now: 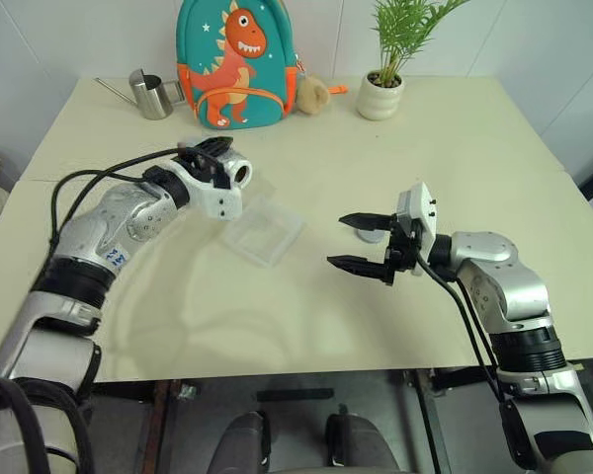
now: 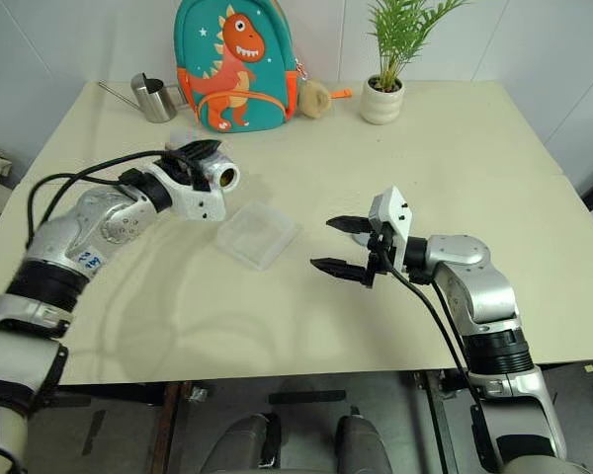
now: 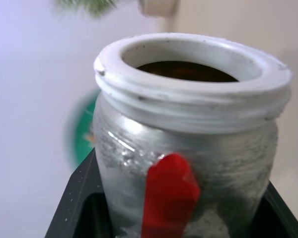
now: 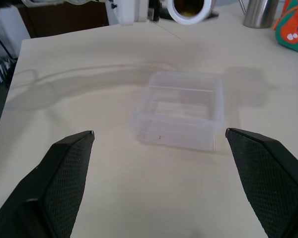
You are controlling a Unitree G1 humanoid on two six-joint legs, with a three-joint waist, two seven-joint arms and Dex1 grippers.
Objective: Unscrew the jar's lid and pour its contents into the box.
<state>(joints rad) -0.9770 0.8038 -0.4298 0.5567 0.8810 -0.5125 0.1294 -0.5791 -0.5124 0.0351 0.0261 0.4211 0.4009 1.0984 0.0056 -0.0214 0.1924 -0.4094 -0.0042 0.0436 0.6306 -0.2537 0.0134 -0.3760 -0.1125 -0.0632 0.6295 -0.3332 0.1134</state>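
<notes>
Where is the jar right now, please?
In the head views the jar is held in the left gripper, tipped on its side above the table's left half, just up-left of the clear box, its lidless mouth facing the box.

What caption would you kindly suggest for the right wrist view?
Open right pincer faces the empty clear box on the table, the uncapped jar tilted beyond it.

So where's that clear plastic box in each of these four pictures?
Left eye view: the box lies mid-table, just right of the left hand holding the jar.
Right eye view: box mid-table, same spot.
Left wrist view: not in it.
Right wrist view: box at centre.
Shared landmark: the dinosaur backpack.
</notes>
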